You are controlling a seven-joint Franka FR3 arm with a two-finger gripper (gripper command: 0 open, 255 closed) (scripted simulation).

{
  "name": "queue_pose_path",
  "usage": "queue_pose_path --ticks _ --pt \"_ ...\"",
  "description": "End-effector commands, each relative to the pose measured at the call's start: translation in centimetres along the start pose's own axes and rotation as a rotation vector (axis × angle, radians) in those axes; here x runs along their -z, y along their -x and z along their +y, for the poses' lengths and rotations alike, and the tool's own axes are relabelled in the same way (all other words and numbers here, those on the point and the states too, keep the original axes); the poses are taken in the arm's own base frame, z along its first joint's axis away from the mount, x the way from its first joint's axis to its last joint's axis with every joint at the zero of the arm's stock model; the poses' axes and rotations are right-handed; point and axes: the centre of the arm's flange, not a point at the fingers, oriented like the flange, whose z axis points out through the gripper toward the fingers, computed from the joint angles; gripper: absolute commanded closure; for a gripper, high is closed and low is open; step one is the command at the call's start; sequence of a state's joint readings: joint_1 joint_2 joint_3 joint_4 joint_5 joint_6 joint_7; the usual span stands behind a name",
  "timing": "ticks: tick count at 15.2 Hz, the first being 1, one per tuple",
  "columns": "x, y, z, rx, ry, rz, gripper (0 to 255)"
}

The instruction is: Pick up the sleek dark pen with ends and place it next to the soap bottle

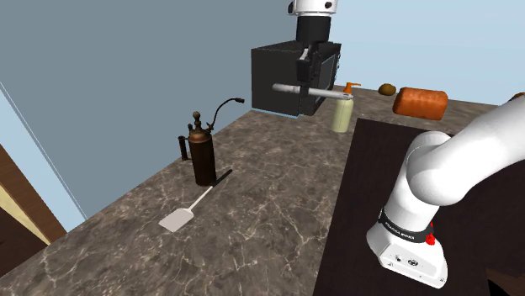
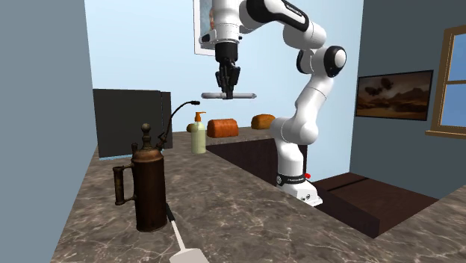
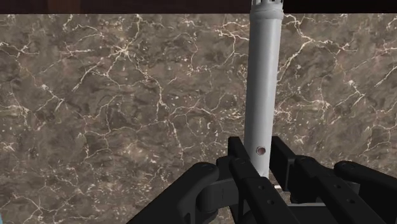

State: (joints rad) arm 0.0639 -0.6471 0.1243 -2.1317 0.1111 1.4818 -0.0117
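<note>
The jaws are clamped on the pen (image 1: 330, 92) (image 2: 245, 96) (image 3: 263, 83) near its middle, one black finger (image 3: 236, 154) pressed to each side of the barrel. The pen is drawn pale grey (not dark) and has a ribbed tip. It hangs level in the air, well above the marbled brown tabletop (image 1: 252, 231) (image 2: 246, 217) (image 3: 114, 95) and touching nothing else. It is over the tabletop's middle stretch, higher than the soap bottle (image 1: 341, 116) (image 2: 198, 137) and still short of it. That cream bottle with an orange pump stands upright by the far edge, just beside a black box (image 1: 273, 77) (image 2: 125, 123). Towards the middle of the tabletop stands a brown metal canister (image 1: 202, 158) (image 2: 149, 190) with a thin curved hose. A pale spatula (image 1: 179, 219) (image 2: 185, 252) lies flat at its foot.
</note>
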Motion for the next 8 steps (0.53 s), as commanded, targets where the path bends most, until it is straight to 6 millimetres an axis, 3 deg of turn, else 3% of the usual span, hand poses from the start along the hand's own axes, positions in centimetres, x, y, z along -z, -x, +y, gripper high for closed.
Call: queue_pose_path --ticks 1,8 --pt "0.1 0.4 2.9 0.002 0.0 -0.001 255" --pt "0.4 1.8 12.0 0.002 0.0 -0.001 255"
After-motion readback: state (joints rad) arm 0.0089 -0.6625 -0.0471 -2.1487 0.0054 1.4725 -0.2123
